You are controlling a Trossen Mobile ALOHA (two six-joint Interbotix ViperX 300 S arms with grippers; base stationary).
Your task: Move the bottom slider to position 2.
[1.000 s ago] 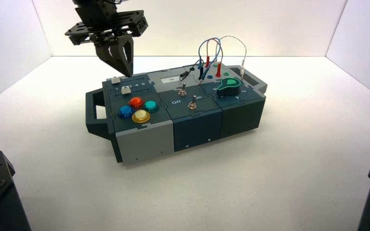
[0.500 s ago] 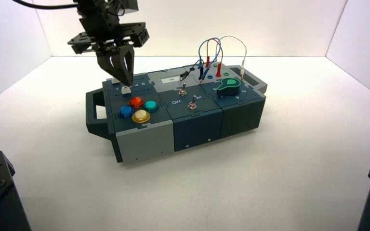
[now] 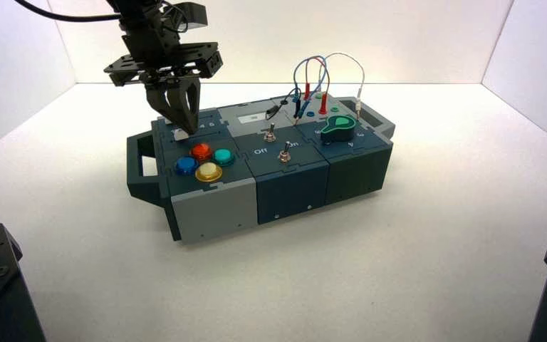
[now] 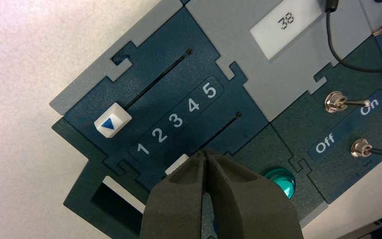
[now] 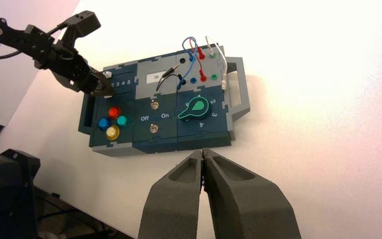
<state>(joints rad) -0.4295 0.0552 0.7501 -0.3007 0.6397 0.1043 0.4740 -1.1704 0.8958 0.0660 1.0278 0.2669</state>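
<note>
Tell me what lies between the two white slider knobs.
The white numeral 1, at one end of the printed number row, lies between the top slider and the bottom slider, as the left wrist view shows.

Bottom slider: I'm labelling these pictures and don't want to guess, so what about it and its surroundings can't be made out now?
- Contact between the left gripper and the bottom slider: unclear in the left wrist view; the gripper covers part of the knob.
- Red button: hidden by that gripper in the left wrist view.
- Right arm: mostly cut off by the high view's edge.
</note>
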